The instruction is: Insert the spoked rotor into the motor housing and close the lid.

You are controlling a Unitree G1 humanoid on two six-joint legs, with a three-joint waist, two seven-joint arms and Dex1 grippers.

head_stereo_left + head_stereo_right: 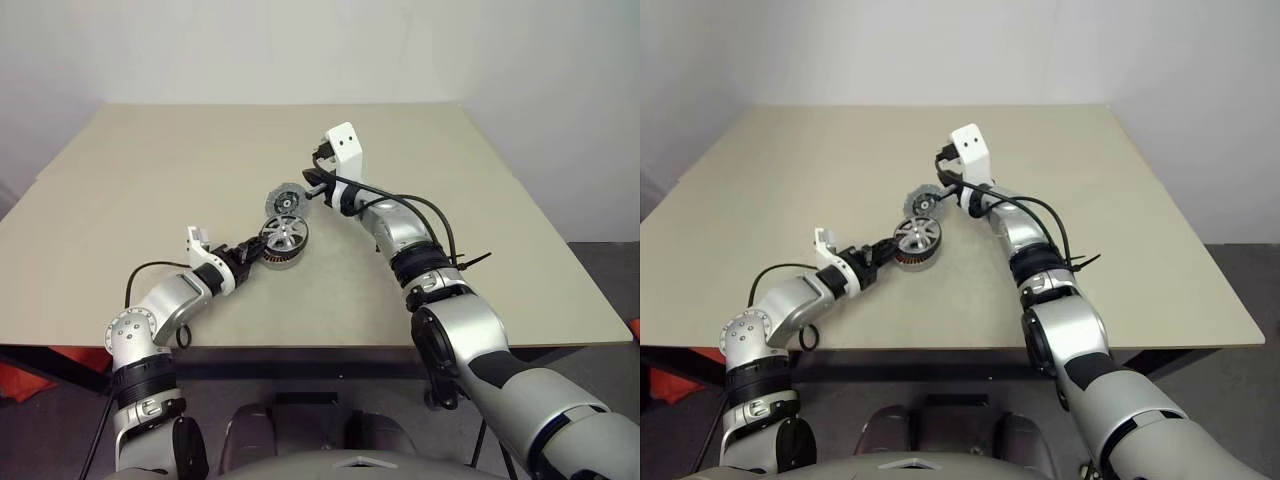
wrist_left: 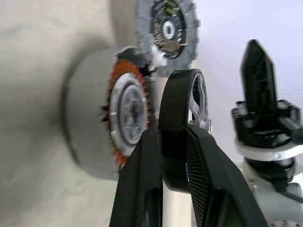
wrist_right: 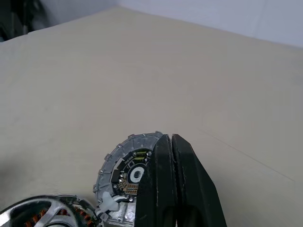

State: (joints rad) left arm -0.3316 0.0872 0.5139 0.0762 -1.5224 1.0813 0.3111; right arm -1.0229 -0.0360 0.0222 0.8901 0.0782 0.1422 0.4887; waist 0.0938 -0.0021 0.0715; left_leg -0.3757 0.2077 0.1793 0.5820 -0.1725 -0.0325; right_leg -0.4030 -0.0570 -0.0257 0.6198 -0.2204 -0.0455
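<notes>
Left wrist view has the left gripper (image 2: 176,137) clamped on the spoked rotor's (image 2: 182,118) thin rim just beside the copper-wound motor housing (image 2: 124,118); stiff, light, probably slippery metal, best pinched at the rim, while the right gripper (image 3: 170,142) pinches the lid (image 3: 124,163) nearby.

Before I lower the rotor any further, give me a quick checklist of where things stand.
1. Rotor gripped by the left tool: ok, fingers clamp its rim.
2. Rotor lined up with the housing: cannot tell; it is close beside the copper windings, but whether the centres line up is unclear.
3. Rotor seated in the housing: not ok, a gap shows between them.
4. Lid kept off the housing: ok, the shut right tool is at its edge, just beyond the housing.
5. Housing steady on the table: cannot tell.
</notes>
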